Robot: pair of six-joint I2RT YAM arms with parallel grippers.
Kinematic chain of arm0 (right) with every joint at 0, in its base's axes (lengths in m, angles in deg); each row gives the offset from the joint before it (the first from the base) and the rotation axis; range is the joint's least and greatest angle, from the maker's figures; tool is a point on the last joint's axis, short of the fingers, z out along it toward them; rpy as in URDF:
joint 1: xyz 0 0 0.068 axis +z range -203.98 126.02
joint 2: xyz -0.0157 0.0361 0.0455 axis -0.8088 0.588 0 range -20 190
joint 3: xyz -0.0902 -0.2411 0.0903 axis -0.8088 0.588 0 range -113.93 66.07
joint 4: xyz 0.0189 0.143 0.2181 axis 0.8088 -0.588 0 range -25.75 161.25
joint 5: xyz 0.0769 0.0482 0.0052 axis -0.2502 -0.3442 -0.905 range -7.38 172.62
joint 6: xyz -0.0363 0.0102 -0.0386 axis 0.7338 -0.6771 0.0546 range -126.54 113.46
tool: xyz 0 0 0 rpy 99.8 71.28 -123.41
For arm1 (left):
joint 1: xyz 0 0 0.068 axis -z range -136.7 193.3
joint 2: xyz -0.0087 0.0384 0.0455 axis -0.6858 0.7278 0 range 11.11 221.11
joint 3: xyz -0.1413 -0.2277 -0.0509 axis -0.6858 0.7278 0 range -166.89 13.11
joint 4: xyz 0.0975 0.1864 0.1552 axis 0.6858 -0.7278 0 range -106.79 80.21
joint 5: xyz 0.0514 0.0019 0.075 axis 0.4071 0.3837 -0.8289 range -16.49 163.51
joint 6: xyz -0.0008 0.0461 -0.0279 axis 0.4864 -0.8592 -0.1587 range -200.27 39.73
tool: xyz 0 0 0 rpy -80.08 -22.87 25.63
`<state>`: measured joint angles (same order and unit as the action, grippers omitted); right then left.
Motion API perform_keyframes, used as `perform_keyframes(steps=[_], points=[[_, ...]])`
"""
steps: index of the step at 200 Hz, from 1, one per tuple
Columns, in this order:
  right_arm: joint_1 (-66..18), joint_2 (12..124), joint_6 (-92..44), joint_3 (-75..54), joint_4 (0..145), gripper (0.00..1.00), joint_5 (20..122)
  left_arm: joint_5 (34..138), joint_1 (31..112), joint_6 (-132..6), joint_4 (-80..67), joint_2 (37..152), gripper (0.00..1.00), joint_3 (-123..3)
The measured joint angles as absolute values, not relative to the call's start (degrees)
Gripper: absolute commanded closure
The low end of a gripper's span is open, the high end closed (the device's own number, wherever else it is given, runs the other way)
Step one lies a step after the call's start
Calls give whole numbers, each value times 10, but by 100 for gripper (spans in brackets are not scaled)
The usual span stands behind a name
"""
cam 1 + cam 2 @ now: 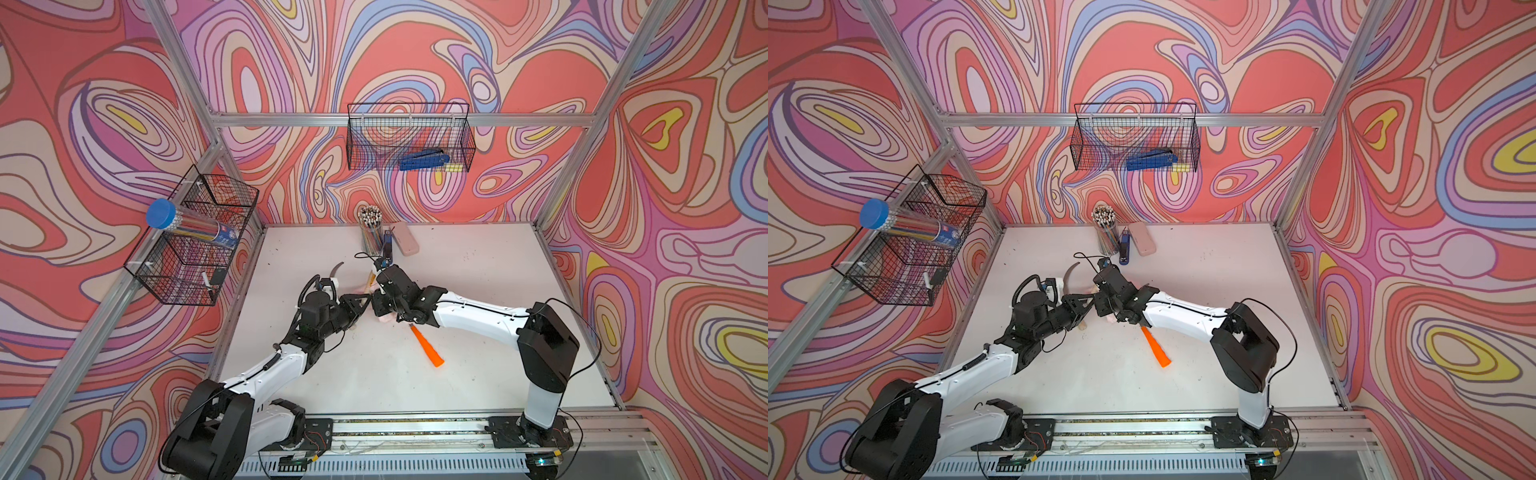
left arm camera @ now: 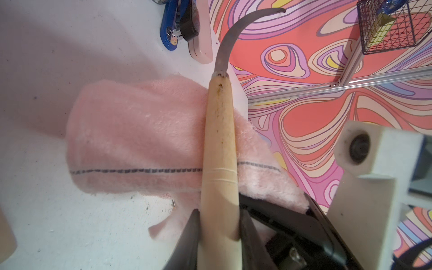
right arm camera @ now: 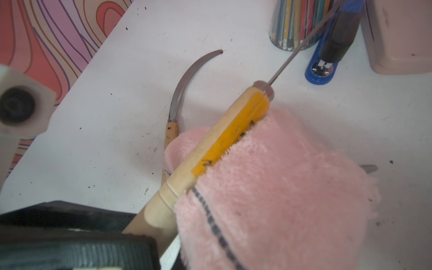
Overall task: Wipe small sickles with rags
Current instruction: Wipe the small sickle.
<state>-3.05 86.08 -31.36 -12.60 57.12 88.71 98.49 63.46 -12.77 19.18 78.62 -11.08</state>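
1 held sickle [image 2: 219,152], 2 resting sickles [image 1: 428,347], 1 rag [image 2: 140,140].

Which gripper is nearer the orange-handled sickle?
Right. The right gripper, holding the rag, is just beside the blade end of the orange-handled sickle. The left gripper, clamping a wooden-handled sickle, sits farther off, beyond the right one.

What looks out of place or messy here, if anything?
The clear pencil tube lies tilted in the side wire basket, its blue cap poking past the rim. Dark specks dot the white table, and one wooden-handled sickle has brown stains near its blade.
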Motion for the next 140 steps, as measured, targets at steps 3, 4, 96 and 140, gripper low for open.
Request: perform_keyframes(steps=[3, 4, 96, 140], points=[[-33, 861, -315, -125, 572, 100, 884, 986, 635, -128, 192, 786, 100, -111], [-36, 861, -316, -124, 573, 100, 882, 987, 635, -128, 192, 786, 100, -111], [-127, 859, -312, -97, 599, 100, 855, 1041, 647, -132, 205, 794, 100, -113], [-85, 859, -300, -97, 605, 100, 853, 1036, 646, -132, 204, 795, 100, -115]])
